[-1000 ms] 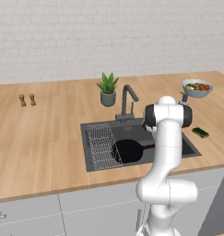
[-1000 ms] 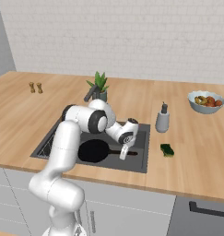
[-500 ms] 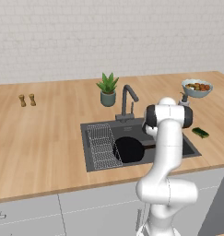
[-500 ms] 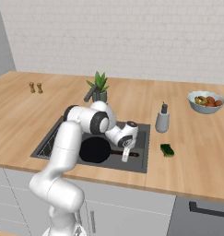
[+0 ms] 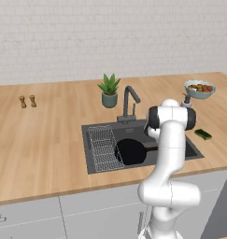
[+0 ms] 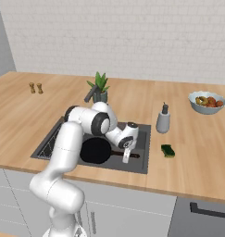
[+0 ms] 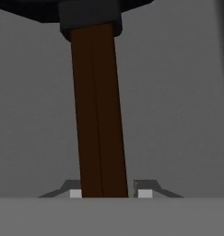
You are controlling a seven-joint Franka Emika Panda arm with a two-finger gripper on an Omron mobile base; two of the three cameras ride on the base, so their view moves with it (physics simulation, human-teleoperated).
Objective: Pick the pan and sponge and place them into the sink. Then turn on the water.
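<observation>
The black pan (image 5: 129, 151) lies flat on the floor of the dark sink (image 5: 98, 128), to the right of the wire rack (image 5: 103, 147). Its long dark handle (image 7: 99, 115) runs between my fingertips in the hand view. My gripper (image 6: 126, 159) is low in the sink (image 6: 142, 134) at the end of the pan's (image 6: 95, 150) handle. The gripper (image 7: 109, 193) is slightly open, with a thin gap on one side of the handle. The green sponge (image 5: 203, 134) (image 6: 167, 150) lies on the counter right of the sink. The gooseneck faucet (image 5: 129, 100) (image 6: 90, 95) stands behind the basin.
A potted plant (image 5: 109, 91) stands beside the faucet. A grey soap dispenser (image 6: 163, 119) and a fruit bowl (image 6: 207, 102) sit on the counter to the right. Two small shakers (image 5: 27, 101) stand far left. My arm leans over the sink's front right.
The hand has dipped a little lower into the sink with the pan. The fingers have eased apart from the handle.
</observation>
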